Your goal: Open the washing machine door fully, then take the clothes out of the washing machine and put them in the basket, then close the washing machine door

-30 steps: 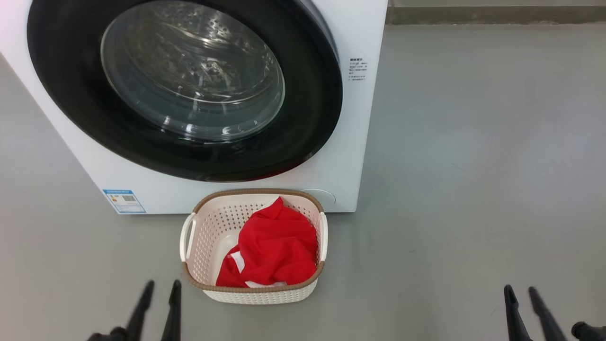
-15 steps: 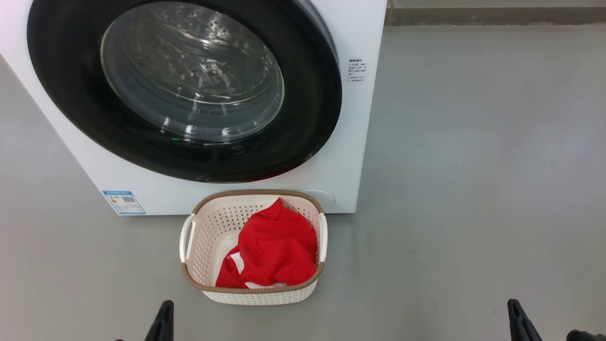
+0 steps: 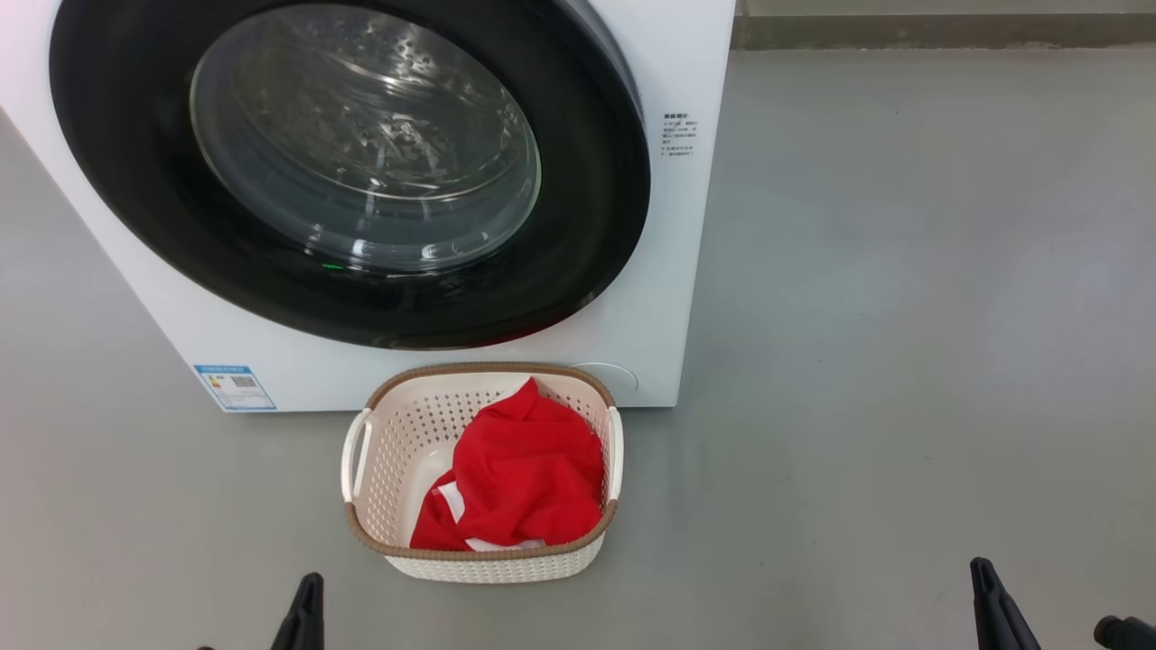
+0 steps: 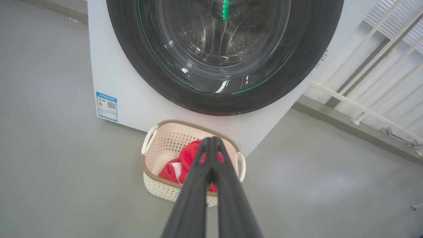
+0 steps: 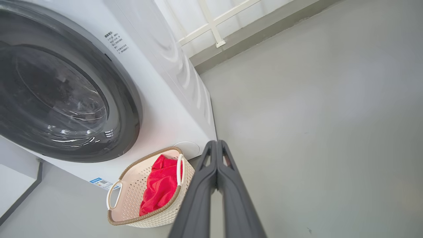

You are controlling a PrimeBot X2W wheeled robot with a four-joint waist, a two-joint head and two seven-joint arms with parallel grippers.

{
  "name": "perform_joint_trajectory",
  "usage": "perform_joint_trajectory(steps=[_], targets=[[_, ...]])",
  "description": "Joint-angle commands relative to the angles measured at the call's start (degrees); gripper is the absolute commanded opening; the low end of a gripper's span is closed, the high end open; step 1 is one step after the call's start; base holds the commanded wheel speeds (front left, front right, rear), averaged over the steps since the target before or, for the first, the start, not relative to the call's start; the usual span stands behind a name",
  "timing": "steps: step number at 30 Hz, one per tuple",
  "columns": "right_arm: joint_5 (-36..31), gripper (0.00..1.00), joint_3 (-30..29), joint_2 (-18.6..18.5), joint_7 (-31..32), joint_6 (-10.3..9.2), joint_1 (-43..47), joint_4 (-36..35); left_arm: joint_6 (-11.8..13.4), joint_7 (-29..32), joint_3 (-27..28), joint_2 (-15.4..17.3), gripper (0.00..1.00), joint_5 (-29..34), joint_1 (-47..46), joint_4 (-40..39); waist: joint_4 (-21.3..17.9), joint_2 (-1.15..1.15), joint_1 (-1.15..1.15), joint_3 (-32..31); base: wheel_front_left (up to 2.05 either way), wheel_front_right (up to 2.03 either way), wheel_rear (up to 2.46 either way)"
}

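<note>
The white washing machine (image 3: 668, 235) stands ahead with its black-ringed round door (image 3: 596, 208) shut against the front. The glass shows a steel drum with no fabric visible. On the floor right before it sits the cream basket (image 3: 384, 469) holding the red clothes (image 3: 524, 474) with white trim. My left gripper (image 3: 310, 582) is shut and empty at the lower left, short of the basket. My right gripper (image 3: 982, 569) is shut and empty at the lower right, far from it. Both wrist views show the fingertips pressed together: left gripper (image 4: 211, 138), right gripper (image 5: 216, 142).
Grey floor (image 3: 903, 316) stretches to the right of the machine. A white railing (image 4: 370, 109) and a low kerb (image 3: 939, 27) run behind it. A blue label (image 3: 233, 386) marks the machine's lower left corner.
Both grippers have gone from open to shut and have drawn back toward the bottom edge of the head view. The basket, clothes and door have stayed put.
</note>
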Motion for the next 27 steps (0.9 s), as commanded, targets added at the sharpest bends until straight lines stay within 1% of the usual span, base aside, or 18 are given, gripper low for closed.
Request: perform_joint_trajectory(steps=[1,27], targets=[[1.36,0.00,0.33,-0.97,0.27,-0.01,-2.08,-1.47,-0.08,0.37,0.81,0.62,0.00,-1.44,-2.29,-1.41,-0.01,0.00,-0.01,-0.01,0.00,0.00,0.00],[16.01,0.00,0.70,-1.41,4.67,-0.02,-5.60,-1.87,-0.16,4.76,1.89,0.95,0.00,-18.24,-4.25,-1.59,-0.28,0.00,-0.01,-0.25,0.00,0.00,0.00]])
